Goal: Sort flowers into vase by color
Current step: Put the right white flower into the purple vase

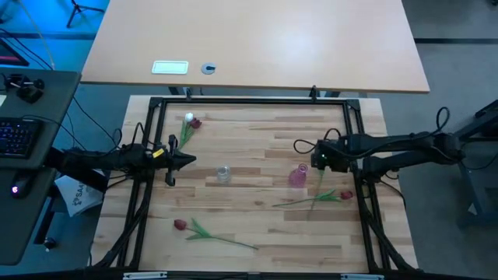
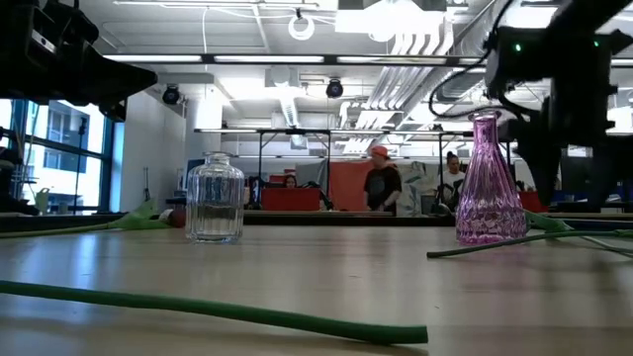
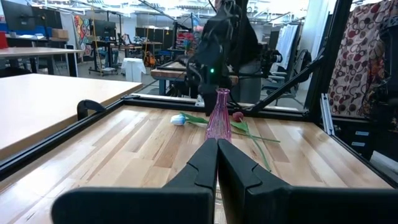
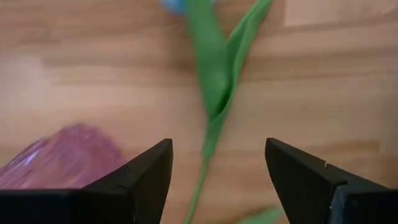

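The flowers are little fake tulips on long thin green stems with narrow leaves, scattered over the wooden table [image 1: 257, 167]. Two lie together near the far left corner, a white one [image 1: 188, 118] and a dark red one [image 1: 195, 123], heads touching or nearly so. Another red one [image 1: 180, 225] lies near the front left, its stem trailing toward the middle. On the right, a red tulip [image 1: 345, 195] lies with its stem running leftward across the boards, and a blue-headed one [image 3: 178, 119] lies just beside the pink vase [image 1: 298, 176], under the right arm.

A clear glass jar [image 1: 223, 173] stands near the middle of the table, well apart from the pink vase, which is upright.

The right claw [image 4: 217, 180] hangs over the blue tulip's stem and leaves, just beside the pink vase. Its fingers are spread wide with the green stem showing between them, and they hold nothing.

The left claw [image 3: 217, 171] sits at the left side of the table, pointing toward the pink vase, fingers pressed together and empty.
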### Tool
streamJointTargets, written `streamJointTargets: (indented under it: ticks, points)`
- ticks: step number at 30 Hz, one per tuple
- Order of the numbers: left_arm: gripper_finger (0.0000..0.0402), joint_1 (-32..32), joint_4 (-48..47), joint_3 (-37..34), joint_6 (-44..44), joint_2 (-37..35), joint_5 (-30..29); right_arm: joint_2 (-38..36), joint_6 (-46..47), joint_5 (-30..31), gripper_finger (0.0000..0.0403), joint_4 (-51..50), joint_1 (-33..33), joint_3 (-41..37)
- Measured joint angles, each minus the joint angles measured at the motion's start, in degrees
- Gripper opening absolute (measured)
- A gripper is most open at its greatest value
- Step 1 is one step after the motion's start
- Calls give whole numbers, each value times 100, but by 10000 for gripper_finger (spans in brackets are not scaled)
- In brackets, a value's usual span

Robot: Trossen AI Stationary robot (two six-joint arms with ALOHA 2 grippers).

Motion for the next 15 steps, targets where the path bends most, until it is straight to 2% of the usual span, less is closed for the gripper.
streamJointTargets:
  ticks: [7,11,15]
  points:
    - [0,0,0,-1,0,-2,0,-1,442,448,252,650,-1,-584]
    - [0,-2,0,0,0,-2,0,-1,590,752,250,685,-1,-719]
    - [0,-1,0,-1,0,-1,0,-10,698,939,227,724,4,-828]
